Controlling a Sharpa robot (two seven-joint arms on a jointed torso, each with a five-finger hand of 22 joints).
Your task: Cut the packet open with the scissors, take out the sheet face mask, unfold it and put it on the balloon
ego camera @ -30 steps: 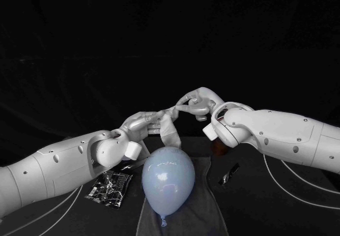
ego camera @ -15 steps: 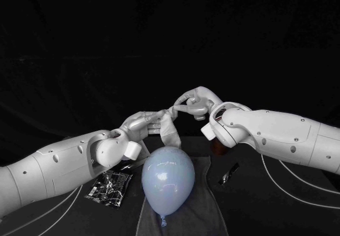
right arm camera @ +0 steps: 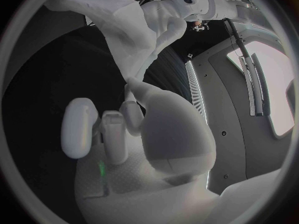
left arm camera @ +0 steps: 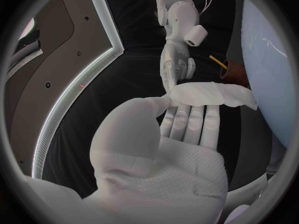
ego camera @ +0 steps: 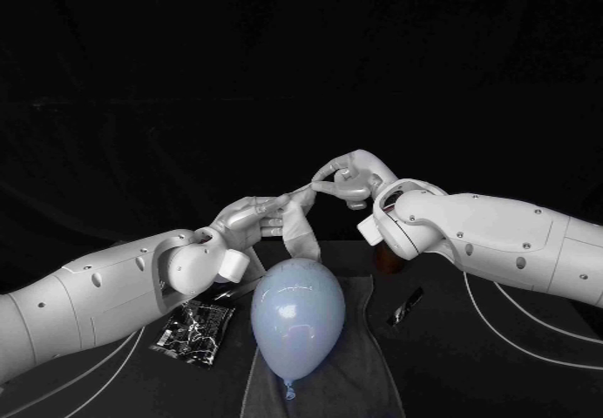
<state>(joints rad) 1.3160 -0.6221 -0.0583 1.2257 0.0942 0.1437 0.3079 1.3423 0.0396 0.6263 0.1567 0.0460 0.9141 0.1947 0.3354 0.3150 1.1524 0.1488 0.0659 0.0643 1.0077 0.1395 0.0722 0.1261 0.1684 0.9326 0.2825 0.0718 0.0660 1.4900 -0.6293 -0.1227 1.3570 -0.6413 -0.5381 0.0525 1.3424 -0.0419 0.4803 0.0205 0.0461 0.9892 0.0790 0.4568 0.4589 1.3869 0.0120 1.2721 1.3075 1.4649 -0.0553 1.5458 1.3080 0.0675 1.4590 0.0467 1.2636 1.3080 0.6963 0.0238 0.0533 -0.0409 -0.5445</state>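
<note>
In the head view, the packet (ego camera: 195,331) lies set aside on the table by your left arm. The packet's cut-off strip lies on the far side of the balloon (ego camera: 298,313) from it. The sheet mask (ego camera: 299,231) is out, so I judge cutting and removal done; unfolding and laying it on the balloon remain. The mask hangs in the air over the balloon's far end, held by both hands. Your left hand (ego camera: 255,218) grips its upper part, and your right hand (ego camera: 348,181) pinches a corner drawn up higher. It is a narrow, folded strip whose long axis hangs nearly upright, lower end pointing down at the balloon. You cannot tell whether the two touch. The balloon lies on a grey cloth (ego camera: 371,366), long axis running away from the robot, knot toward it

In the left wrist view, your left hand (left arm camera: 165,149) presses its thumb on the mask (left arm camera: 212,95) against the fingers. The strip runs across the fingertips toward the balloon (left arm camera: 268,74), with the right hand (left arm camera: 177,67) just beyond it

In the right wrist view, your right hand (right arm camera: 143,134) pinches one tip of the mask (right arm camera: 124,40). The sheet widens from there toward the left hand (right arm camera: 165,27), bunched rather than spread
</note>
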